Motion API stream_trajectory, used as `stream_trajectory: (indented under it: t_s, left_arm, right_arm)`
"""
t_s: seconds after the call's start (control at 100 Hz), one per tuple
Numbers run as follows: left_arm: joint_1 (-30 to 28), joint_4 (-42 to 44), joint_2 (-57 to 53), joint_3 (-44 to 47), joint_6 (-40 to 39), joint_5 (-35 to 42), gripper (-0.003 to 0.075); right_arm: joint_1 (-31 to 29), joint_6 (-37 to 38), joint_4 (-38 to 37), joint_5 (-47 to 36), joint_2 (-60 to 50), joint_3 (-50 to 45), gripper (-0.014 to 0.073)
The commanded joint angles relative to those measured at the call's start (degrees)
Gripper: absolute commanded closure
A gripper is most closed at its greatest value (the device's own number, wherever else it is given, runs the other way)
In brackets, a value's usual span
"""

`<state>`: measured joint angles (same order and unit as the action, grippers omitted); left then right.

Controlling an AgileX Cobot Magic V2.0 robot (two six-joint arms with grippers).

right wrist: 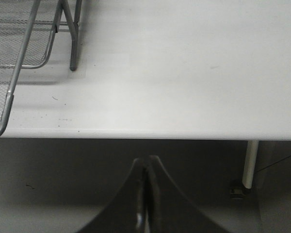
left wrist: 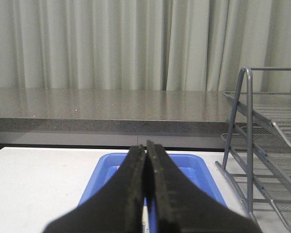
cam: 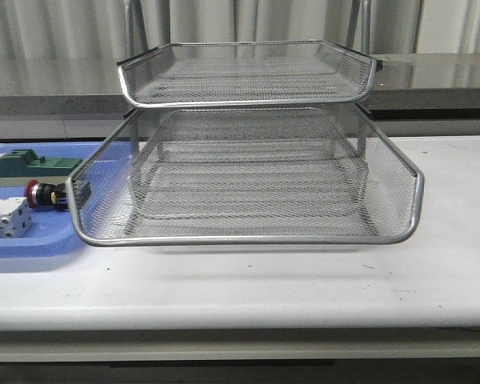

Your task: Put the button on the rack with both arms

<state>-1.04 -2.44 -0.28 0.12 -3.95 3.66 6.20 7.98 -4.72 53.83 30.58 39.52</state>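
- The button (cam: 45, 194) is lying on its side in the blue tray (cam: 32, 244) at the far left of the table (cam: 304, 272), just left of the rack (cam: 248, 176) and very close to its lower tier's left rim; whether it is touching the wire cannot be told.
- Its long axis is running left to right, with the red head pointing left and the body pointing toward the rack.
- A green block (cam: 24, 163) is sitting beyond it in the tray and a white-grey block (cam: 8, 220) nearer than it.
- The left gripper (left wrist: 146, 150) is showing its fingers pressed together with nothing between them, hanging at the near end of the tray and looking far over it; the button is not showing in that view.
- The right gripper (right wrist: 146, 165) is likewise closed and empty, hovering off the near edge of the table to the right of the rack.
- Judging from this, the left arm is sitting much nearer the button, which is lying ahead of and below it, so the pick is probably falling to that side, with fingers needing to open and straddle the short axis.
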Motion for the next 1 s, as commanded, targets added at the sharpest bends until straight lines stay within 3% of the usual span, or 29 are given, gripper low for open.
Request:
stream_trajectory:
  t_s: [0.0, 0.33, 0.81, 0.99]
  left_arm:
    - [-0.1, -3.5, -1.4, -2.8, -0.5, 3.7, 0.0741]
    - [-0.1, -5.5, 10.4, -21.4, -0.5, -6.7, 0.0741]
    - [-0.1, 0.1, 45.3, -52.4, 0.2, -33.8, 0.0741]
    - [-0.1, 0.1, 58.8, -61.5, 5.2, -42.6, 0.0741]
  right_arm:
    - [0.0, -0.1, -0.8, -3.2, 0.1, 2.0, 0.0662]
    - [0.0, -0.1, -0.8, -3.2, 0.1, 2.0, 0.0662]
    - [0.0, -0.1, -0.8, -3.2, 0.1, 2.0, 0.0662]
    - [0.0, -0.1, -0.8, -3.2, 0.1, 2.0, 0.0662]
